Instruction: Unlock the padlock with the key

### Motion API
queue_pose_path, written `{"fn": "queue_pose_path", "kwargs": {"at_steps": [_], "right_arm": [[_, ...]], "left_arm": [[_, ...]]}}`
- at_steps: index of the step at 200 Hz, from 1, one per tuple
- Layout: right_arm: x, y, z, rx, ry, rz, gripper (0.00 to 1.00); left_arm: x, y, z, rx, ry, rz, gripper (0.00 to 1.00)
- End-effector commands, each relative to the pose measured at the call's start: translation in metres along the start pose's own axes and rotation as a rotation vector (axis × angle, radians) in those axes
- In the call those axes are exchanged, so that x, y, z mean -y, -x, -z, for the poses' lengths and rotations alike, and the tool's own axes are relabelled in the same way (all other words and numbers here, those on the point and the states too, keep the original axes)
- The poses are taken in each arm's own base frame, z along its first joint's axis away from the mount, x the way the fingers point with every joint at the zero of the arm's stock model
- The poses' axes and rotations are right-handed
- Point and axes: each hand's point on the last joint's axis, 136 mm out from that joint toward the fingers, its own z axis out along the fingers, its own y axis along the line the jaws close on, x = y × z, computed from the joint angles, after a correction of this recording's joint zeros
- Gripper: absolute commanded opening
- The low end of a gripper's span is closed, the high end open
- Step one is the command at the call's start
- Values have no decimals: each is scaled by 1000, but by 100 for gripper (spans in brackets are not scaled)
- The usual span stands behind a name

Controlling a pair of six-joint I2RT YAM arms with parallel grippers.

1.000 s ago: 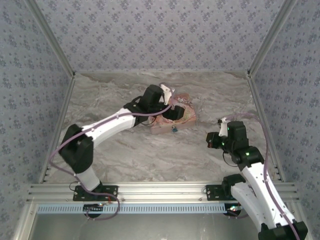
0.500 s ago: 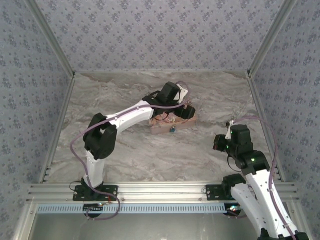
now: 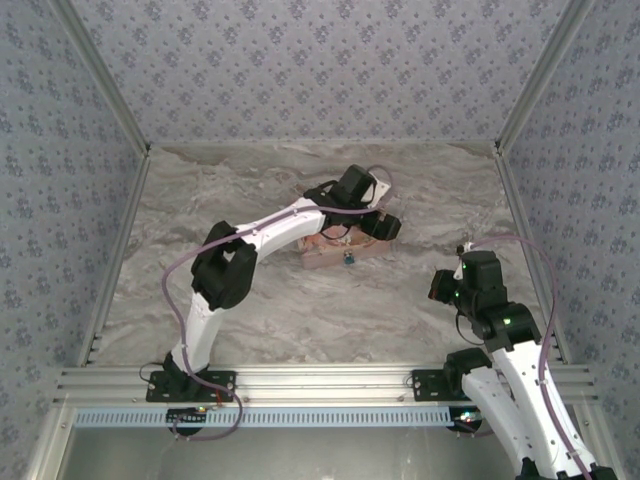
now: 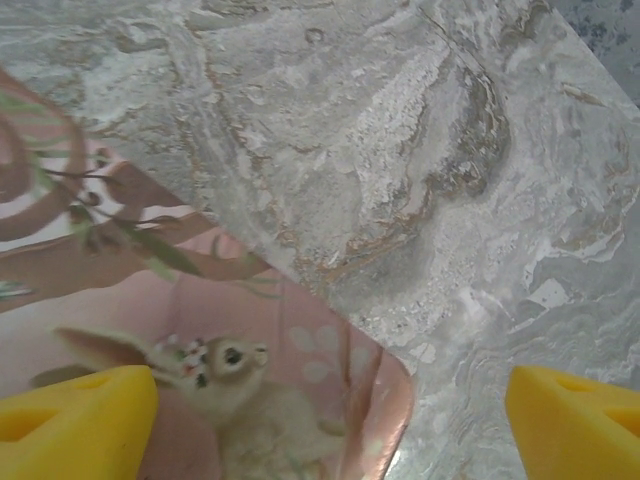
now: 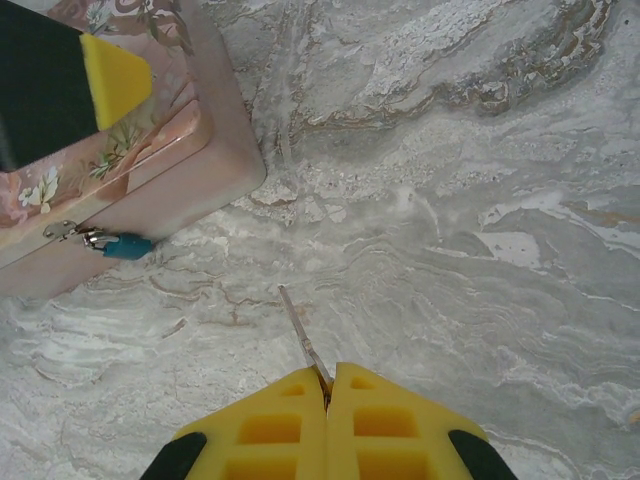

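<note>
Tiny padlock (image 5: pixel 128 246): teal body, thin silvery shackle. Hangs from the clasp on the front wall of the pink rabbit-print tin (image 5: pixel 150 170), low against the marbled table (image 5: pixel 480 200). Key (image 5: pixel 303 345): slim grey blade, pinched between the closed yellow pads of the right gripper (image 5: pixel 327 385), pointing toward the padlock, well apart from it. From the left wrist: left gripper (image 4: pixel 325 425) spread wide and empty, one pad over the lid corner, the other over bare table. From above: padlock a mere bluish speck.
</note>
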Motion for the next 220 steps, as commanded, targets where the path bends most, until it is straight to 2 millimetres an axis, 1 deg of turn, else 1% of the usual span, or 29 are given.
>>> {"fn": "queue_pose_path", "kwargs": {"at_steps": [1,44,68,93,133,181,220], "right_arm": [[4,3,4,11,-22,-20,0],[6,1,4,6,-35,-21,0],[6,2,4,8,-37,-23,0],[6,3,4,12,-38,-26,0],[6,1,1,-3,-39,-22,0],[2,-3,-10,-37,-24,-44,0],[-2,-4,-15,-42,-13,-47,0]], "left_arm": [[14,-1,-2,-27,-33,-31,90],[20,-13,-8,-66,-55,-33,88],[30,-25,-7,-104,-90,-50,85],[31,-39,-6,-133,-93,-51,83],[38,-51,9,-121,-115,-41,82],[50,-53,27,-87,-134,-51,79],[53,-60,40,-80,-152,-42,77]]}}
